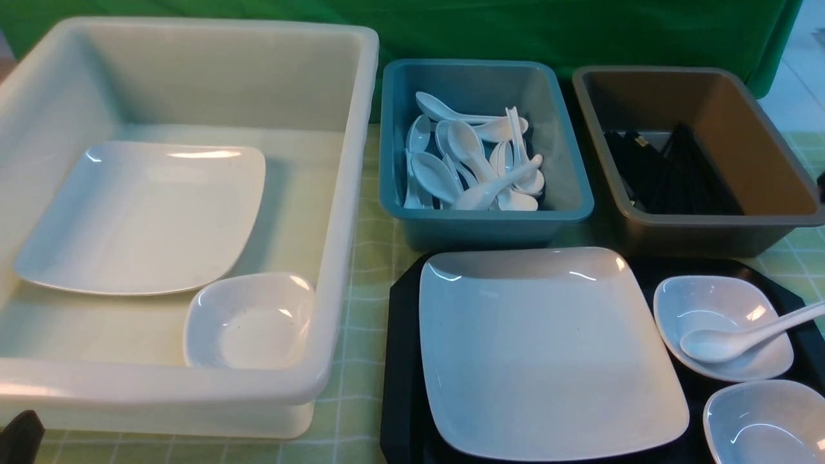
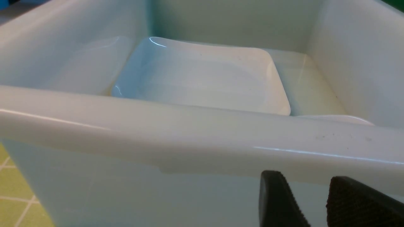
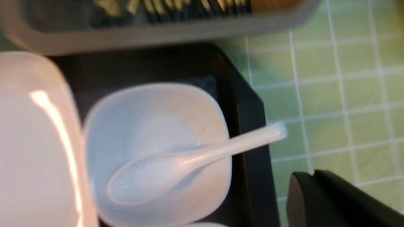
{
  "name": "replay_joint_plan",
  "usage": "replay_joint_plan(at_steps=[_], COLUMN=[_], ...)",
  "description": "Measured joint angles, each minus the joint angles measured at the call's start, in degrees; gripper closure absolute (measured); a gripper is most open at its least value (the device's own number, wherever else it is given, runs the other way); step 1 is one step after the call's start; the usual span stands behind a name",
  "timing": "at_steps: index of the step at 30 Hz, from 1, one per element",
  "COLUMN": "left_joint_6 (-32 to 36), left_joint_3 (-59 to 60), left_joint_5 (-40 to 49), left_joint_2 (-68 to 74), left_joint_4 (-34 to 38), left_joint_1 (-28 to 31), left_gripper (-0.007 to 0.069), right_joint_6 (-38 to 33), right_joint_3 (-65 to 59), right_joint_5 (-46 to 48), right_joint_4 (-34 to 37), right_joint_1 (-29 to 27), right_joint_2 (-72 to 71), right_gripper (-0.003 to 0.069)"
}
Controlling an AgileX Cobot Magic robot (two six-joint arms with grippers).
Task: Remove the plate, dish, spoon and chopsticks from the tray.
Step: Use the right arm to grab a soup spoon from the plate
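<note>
Green tablecloth [image 1: 361, 258] (white grid), black tray [image 1: 401, 361]

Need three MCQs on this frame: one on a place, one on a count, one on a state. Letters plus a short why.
1. Where does the spoon on the tray rest?
A. on the large plate
B. in the far small dish
C. on bare tray
2. How many small dishes are on the tray?
A. one
B. two
C. three
3. The right gripper is
A. shut, empty
B. shut on the spoon
C. open around a dish
Answers: 1 B, its bowl lies in that dish, handle over the rim. 2 B, the far one plus the near small dish. 3 A, jaws together with nothing between them, spoon lying free.
</note>
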State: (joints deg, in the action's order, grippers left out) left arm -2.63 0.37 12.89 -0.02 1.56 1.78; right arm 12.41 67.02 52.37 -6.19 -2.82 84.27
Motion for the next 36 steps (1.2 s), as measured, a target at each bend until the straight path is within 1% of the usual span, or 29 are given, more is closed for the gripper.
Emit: replay_joint_plan(at_steps=[3,5,6,8,10,12,14,17,20,25,32,33,35,36], left_joint_6=[0.0,0.0,0.0,0.0,0.0,0.0,0.0,-0.1,-0.2,-0.2,-0.2,-0.2,-0.2,-0.2], left_joint_3=[0.0,0.0,0.0,0.0,0.0,0.0,0.0,0.0,0.0,0.0,0.0,0.0,0.0,0.0], left_joint_5=[0.0,0.0,0.0,0.0,0.0,0.0,0.0,0.0,0.0,0.0,0.0,0.0,0.0,0.0], left_joint_2=[0.0,0.0,0.0,0.0,0.0,0.0,0.0,0.0,0.0,0.0,0.0,0.0,0.0,0.0], left_joint_4=[0.0,0.0,0.0,0.0,0.0,0.0,0.0,0.0,0.0,0.0,0.0,0.0,0.0,0.0], left_joint_1=[0.0,0.0,0.0,0.0,0.0,0.0,0.0,0.0,0.0,0.0,0.0,0.0,0.0,0.0], left_gripper=[0.0401,0.0401,0.0401,0.0401,0.0401,0.0401,0.0401,0.0401,0.0401,0.0401,0.0401,0.0401,0.0401,0.0401], right_joint_6=[3.4,5.4,8.2,11.0,12.0,12.3,12.5,15.7,18.7,21.0,22.1,22.2,22.3,22.3], right_joint_3=[-4.3,-5.0,-5.2,-5.3,-5.3,-5.3,-5.3,-5.3,-5.3,-5.4,-5.5,-5.5,-5.5,-5.5], right_joint_5=[-4.9,-6.5,-8.2,-10.2,-11.4,-12.9,-14.1,-14.9,-14.9,-14.7,-17.5,-18.3,-20.5,-20.6], right_joint_4=[3.7,4.4,4.9,5.1,5.3,6.2,6.2,6.2,6.2,6.2,6.2,6.2,6.2,6.2], right_joint_1=[-4.0,-5.2,-6.6,-8.0,-8.2,-8.1,-7.6,-7.1,-7.0,-7.0,-7.0,-7.0,-7.0,-7.0], right_joint_2=[1.6,2.5,3.4,5.1,6.3,7.4,8.0,9.3,11.2,14.5,15.5,15.5,16.2,16.6], right_gripper=[0.0634,0.0620,0.0592,0.0521,0.0431,0.0319,0.0239,0.0176,0.0164,0.0161,0.0161,0.0167,0.0232,0.0253])
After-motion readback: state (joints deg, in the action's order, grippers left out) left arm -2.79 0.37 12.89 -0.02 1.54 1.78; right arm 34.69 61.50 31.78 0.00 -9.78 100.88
